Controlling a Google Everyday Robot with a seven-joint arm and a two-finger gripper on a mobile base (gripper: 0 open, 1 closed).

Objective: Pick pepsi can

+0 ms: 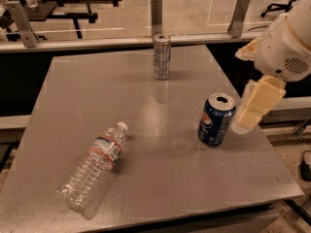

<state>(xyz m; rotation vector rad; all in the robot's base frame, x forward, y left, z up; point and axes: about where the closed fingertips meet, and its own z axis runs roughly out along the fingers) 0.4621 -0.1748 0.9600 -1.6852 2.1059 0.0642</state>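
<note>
The pepsi can (216,120) is dark blue with a round red-white-blue logo and a silver top. It stands upright, slightly tilted in view, on the right part of the grey table (146,130). My gripper (256,103) is cream-coloured and hangs just to the right of the can, at about its height, close beside it but apart from it. It holds nothing.
A slim silver-and-blue can (161,56) stands upright at the table's far middle. A clear plastic water bottle (95,168) lies on its side at the front left. Metal posts and a rail run behind the table's far edge (155,13).
</note>
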